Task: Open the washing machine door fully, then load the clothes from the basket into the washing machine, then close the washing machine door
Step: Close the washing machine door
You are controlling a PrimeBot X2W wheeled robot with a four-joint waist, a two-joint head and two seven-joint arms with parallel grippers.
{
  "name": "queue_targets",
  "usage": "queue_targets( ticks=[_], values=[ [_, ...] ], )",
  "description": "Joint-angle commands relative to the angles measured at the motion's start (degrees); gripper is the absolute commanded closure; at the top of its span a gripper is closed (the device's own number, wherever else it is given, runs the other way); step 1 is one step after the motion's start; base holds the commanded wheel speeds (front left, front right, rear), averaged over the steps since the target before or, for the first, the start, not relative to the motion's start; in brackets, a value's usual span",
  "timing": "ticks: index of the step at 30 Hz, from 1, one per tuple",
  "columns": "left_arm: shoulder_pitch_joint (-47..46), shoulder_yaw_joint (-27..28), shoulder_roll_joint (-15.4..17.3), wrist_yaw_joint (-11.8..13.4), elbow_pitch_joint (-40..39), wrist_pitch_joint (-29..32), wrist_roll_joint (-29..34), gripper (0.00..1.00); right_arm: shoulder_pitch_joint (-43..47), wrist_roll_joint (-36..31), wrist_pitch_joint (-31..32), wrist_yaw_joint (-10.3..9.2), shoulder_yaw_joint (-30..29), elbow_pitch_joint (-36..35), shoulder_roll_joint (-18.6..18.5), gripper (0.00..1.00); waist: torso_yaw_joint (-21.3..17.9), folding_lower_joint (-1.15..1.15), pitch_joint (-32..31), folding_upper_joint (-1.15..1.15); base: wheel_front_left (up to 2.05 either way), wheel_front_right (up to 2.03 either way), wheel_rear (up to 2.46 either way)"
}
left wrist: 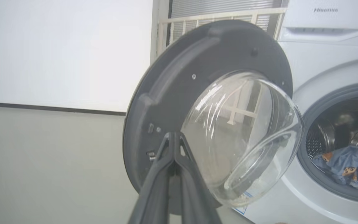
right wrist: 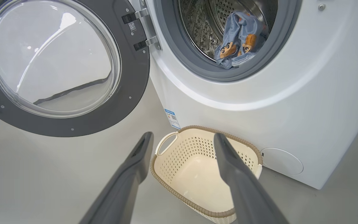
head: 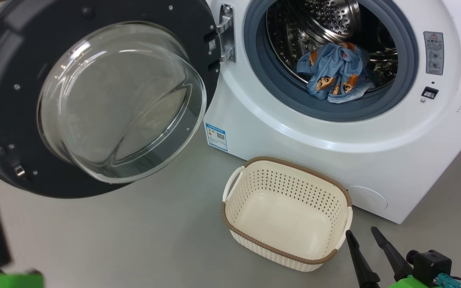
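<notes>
Our clenched, empty left jaws are nearest the big round black-rimmed glass door (left wrist: 172, 81), up at one o'clock; our right jaws stay-free and spread wide.

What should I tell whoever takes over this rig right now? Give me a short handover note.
Left gripper: shut, holding nothing, pointed at the inner face of the washing machine door.
Right gripper: open, holding nothing, beside the basket.
Things: the door is swung wide open. The clothes lie in the drum near its front lip. The basket is empty, on the floor in front of the washing machine.
Done: door opened, clothes loaded.
Left: close the door. The fabric seems to sit close to the gasket, so check that it clears first.
</notes>
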Motion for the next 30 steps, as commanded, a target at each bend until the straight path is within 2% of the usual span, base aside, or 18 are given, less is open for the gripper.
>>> queue_targets(
  ticks=[1, 9, 17, 21, 24, 30],
  values=[
    [-3.02, 2.56, 2.08, -0.18, -1.98, -0.36, -0.73, 1.0, -0.43, -0.34, -0.28, 0.09, 1.02, -1.55, -0.03, 0.0, -0.37, 0.0, 0.3, 0.0, 0.0, 0.0, 0.0],
    [-15.67, 9.49, 12.27, -0.61, -0.82, -0.36, -5.99, 1.0, -1.34, -1.15, -0.28, 0.09, 0.03, -2.27, 0.3, 0.0, -3.59, 0.0, 2.87, 0.0, 0.0, 0.0, 0.0],
    [-26.96, 12.2, 22.11, -0.64, 9.14, -0.36, -16.47, 1.0, -2.69, -1.45, -0.28, 0.09, 0.02, -2.51, 0.07, 0.0, -5.76, 0.0, 5.16, 0.0, 0.0, 0.0, 0.0],
    [-31.18, 10.77, 26.37, -0.64, 17.39, -0.36, -21.78, 1.0, -3.44, -1.58, -0.28, 0.09, 0.09, -2.53, -0.14, 0.0, -6.54, 0.0, 6.27, 0.0, 0.0, 0.0, 0.0],
    [-33.96, 7.28, 29.48, -0.64, 24.1, 0.05, -27.49, 1.0, -3.88, -1.65, -0.28, 0.09, 0.17, -2.47, -0.36, 0.0, -6.99, 0.0, 6.83, 0.0, 0.0, 0.0, 0.0],
    [-39.47, 1.04, 35.11, -0.64, 33.99, 8.96, -40.38, 1.0, -4.25, -1.87, -0.28, 0.09, 0.64, -2.42, -0.54, 0.0, -7.55, 0.0, 7.71, 0.0, 0.0, 0.0, 0.0]
  ],
)
